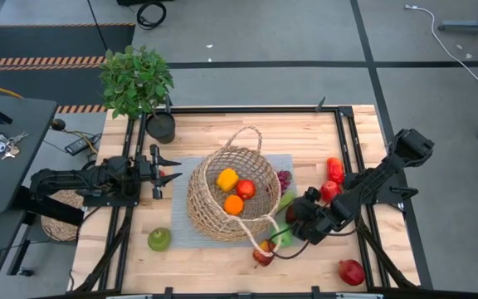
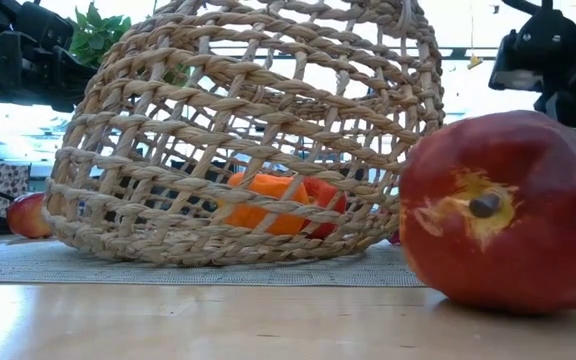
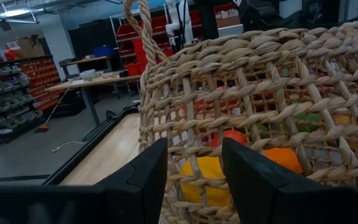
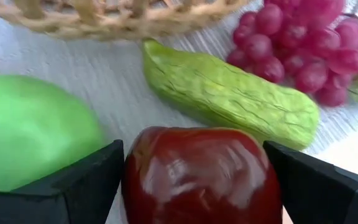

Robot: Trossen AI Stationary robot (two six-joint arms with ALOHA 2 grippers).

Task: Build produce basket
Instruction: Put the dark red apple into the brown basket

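One dark red apple [image 4: 202, 175], smooth, hard and probably slippery, sat between the open right gripper [image 4: 194, 180] fingers, not yet gripped.

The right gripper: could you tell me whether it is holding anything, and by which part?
The right gripper has a dark red apple between its fingers, one on each side of its body, but is not holding it yet. The left gripper is open and empty beside the basket.
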